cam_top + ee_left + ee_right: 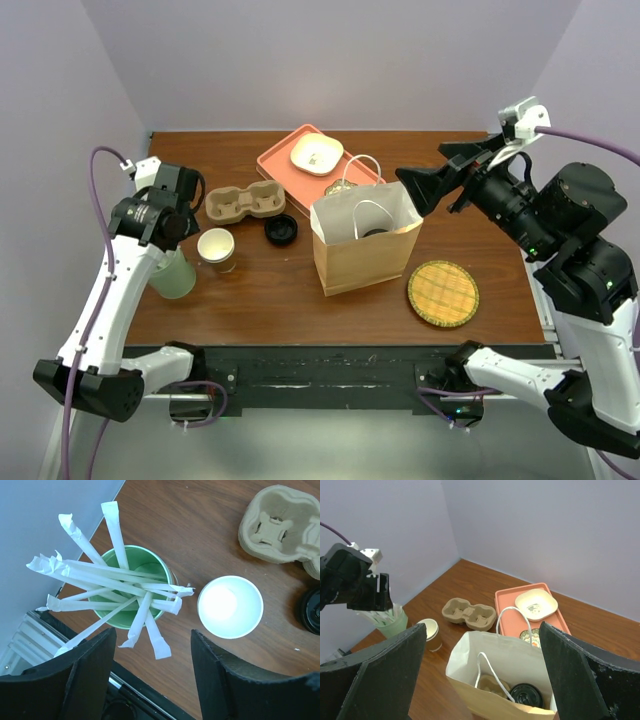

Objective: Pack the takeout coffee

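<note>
The takeout coffee (526, 695) is seen inside the paper bag (490, 655), low in the right wrist view, with only its black lid shown. The right gripper (445, 172) is held spread wide above the bag, empty. The left gripper (152, 639), its 2 fingers parted with nothing pinched, is held over a green cup (150, 567) of wrapped straws.

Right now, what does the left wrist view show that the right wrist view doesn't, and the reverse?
Only left wrist: the loose black lid at the frame's right edge. Only right wrist: the paper bag with the takeout coffee inside, and the orange tray. Both: the lidless cup, the cardboard carrier, the green straw cup.
</note>
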